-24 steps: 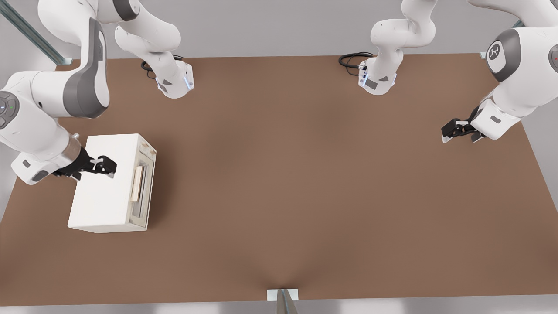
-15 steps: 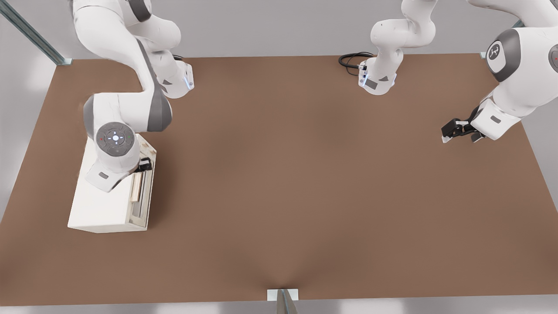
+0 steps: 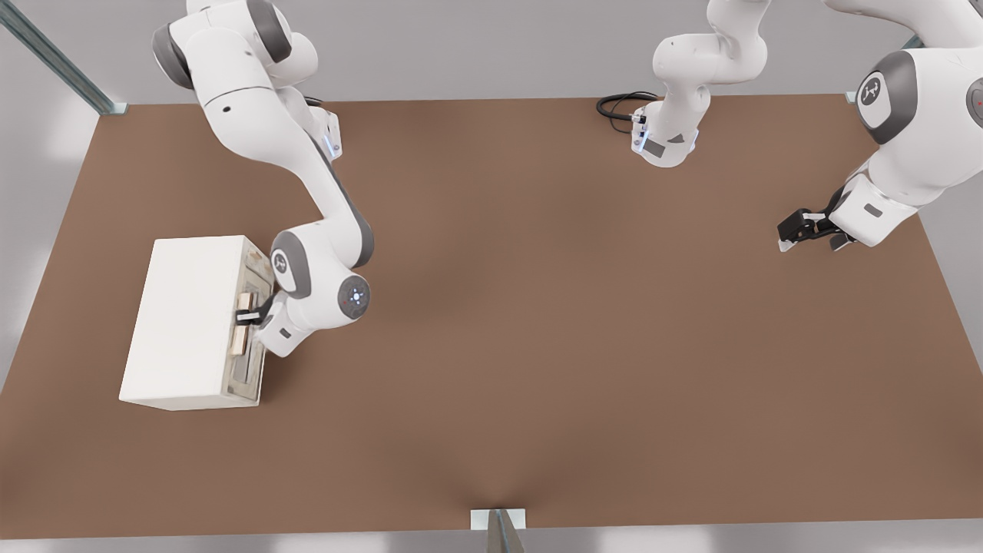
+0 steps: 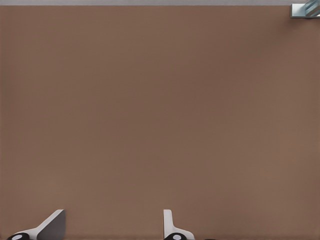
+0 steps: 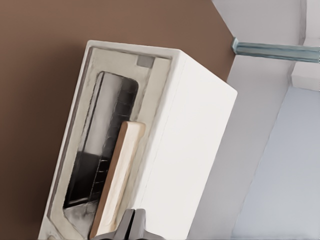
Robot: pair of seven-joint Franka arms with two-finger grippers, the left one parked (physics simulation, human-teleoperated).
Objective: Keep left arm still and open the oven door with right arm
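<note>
The small white oven [image 3: 184,322] stands at the front view's left, its cream oven door [image 3: 257,376] closed and facing the table's middle. A tan bar handle [image 3: 240,342] runs along the door. The right arm [image 3: 322,284] bends down in front of the door, and its gripper [image 3: 247,315] sits against the handle's middle. In the right wrist view the door [image 5: 95,130] with its dark window and the handle [image 5: 117,175] fill part of the frame. There the gripper [image 5: 132,227] shows its fingers pressed together, shut, beside the handle's near end and not around it.
The brown table [image 3: 537,346] stretches wide to the front view's right of the oven. Two arm bases [image 3: 307,146] [image 3: 664,142] and a black cable [image 3: 622,104] sit at the far edge. A metal post [image 3: 54,57] stands at the far left corner.
The right arm swung from above the oven's top round to the door side. Its gripper dropped from the top to the handle. The oven and its door have not moved.
</note>
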